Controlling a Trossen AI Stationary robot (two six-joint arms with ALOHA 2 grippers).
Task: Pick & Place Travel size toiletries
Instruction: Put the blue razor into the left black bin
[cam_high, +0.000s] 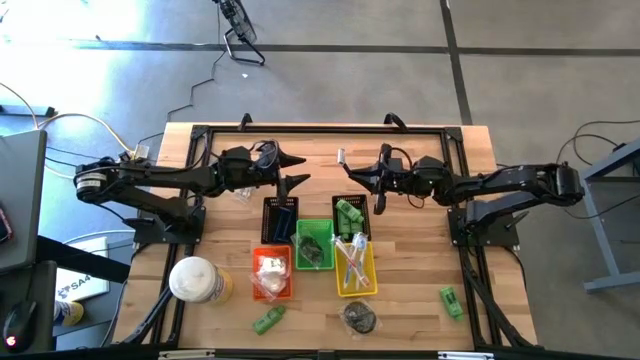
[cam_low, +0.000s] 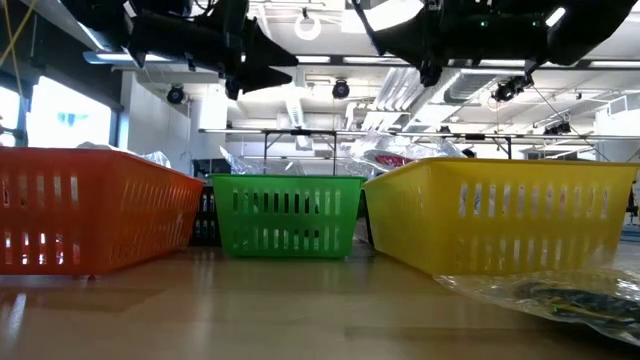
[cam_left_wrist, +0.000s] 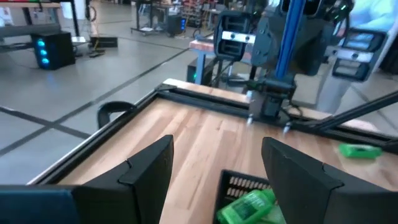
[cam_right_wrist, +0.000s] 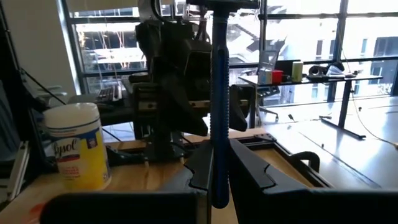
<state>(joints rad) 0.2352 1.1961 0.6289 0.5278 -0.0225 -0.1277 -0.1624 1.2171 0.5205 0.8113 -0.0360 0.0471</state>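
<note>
Two pincers hover above the tabletop (cam_high: 420, 290): right pincer (cam_high: 352, 182) clamped on a blue razor (cam_right_wrist: 219, 118), left pincer (cam_high: 293, 171) spread apart.

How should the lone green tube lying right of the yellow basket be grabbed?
Grip the green tube across its narrow middle, coming straight down from above. It lies flat on the table with bare wood around it, so jaws can straddle its short width. The right gripper holds a blue stick.
</note>
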